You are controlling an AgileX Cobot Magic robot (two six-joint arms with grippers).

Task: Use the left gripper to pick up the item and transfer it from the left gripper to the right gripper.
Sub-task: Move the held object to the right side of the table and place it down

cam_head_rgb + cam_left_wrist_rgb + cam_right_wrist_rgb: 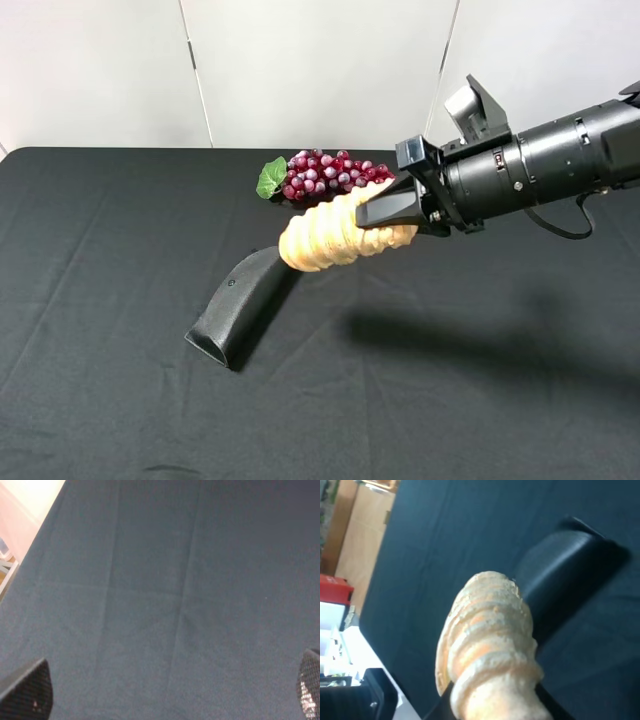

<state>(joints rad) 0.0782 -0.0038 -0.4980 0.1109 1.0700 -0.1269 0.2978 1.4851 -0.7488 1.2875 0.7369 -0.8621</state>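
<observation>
Items as I read them from my station, exterior high view unless noted.

1. Right gripper [388, 212]: on a slim black arm entering from 3 o'clock. Its jaws are clamped on one end of the spiral bread roll [330, 238].
2. Spiral bread roll: tan and ridged, near the middle of the desk [110, 250]. It lies roughly level, with its free end pointing toward 8 o'clock. In the right wrist view the roll [490, 650] fills the foreground, running out from between the jaws.
3. Left gripper [167, 695]: seen only in its own wrist view. Its jaws are spread wide, one mesh-textured fingertip [27, 692] in each lower corner. Only black cloth lies between them.
4. Black curved handle piece [235, 305]: lying on the cloth at 7 o'clock of the roll. Its upper end is overlapped by the roll's free end, and I cannot tell whether they touch.
5. Red grape bunch [330, 172]: with a green leaf, at 12 o'clock of the roll, just behind it.
</observation>
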